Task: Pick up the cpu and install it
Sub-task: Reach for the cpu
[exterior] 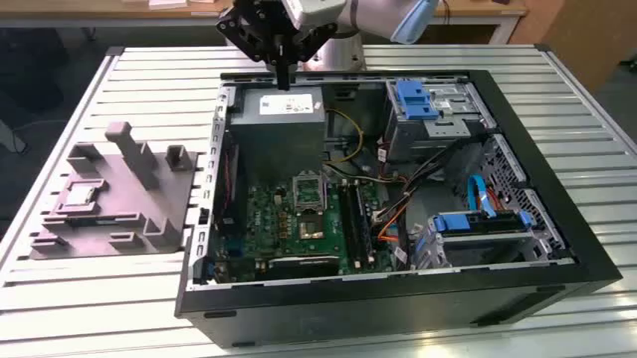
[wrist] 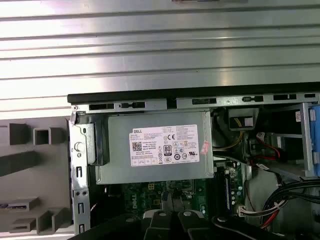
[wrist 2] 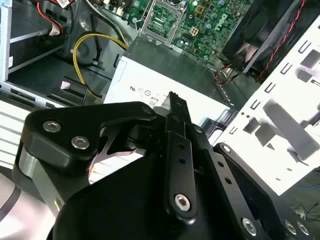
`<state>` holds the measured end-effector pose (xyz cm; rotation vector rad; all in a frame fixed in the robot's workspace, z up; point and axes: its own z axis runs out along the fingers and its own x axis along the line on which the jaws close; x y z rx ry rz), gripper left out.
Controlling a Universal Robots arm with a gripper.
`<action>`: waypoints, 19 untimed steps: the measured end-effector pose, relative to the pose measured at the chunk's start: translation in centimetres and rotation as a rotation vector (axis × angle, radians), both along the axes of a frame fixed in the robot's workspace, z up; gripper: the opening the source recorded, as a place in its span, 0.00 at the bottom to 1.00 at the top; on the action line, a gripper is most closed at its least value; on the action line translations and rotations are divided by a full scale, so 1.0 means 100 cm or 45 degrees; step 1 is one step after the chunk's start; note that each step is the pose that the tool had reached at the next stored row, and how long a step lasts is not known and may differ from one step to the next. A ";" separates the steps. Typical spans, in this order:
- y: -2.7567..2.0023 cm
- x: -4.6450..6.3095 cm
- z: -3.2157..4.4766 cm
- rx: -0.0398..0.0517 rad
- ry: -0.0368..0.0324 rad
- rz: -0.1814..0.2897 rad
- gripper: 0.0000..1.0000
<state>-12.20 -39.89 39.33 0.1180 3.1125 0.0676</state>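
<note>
Exterior view: the gripper (exterior: 286, 80) is seen closed on nothing. The cpu (exterior: 80, 196), judged light and fragile, is best gripped by its edges.

Exterior view: open black computer case (exterior: 378, 313) mid-frame on slatted metal table (exterior: 89, 298), holding grey white-labelled power-supply box (exterior: 279, 142) upper left, green motherboard (exterior: 268, 216) below it, blue plastic drive bracket (exterior: 413, 101) upper right; grey moulded tray (exterior: 110, 201) at frame left.
</note>
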 end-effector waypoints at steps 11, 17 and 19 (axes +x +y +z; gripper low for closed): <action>0.0000 -0.003 0.0000 0.000 0.0000 0.000 0.11; 0.0000 -0.004 0.0000 0.000 0.0000 0.000 0.11; 0.0000 -0.004 0.0000 0.000 0.0000 0.000 0.11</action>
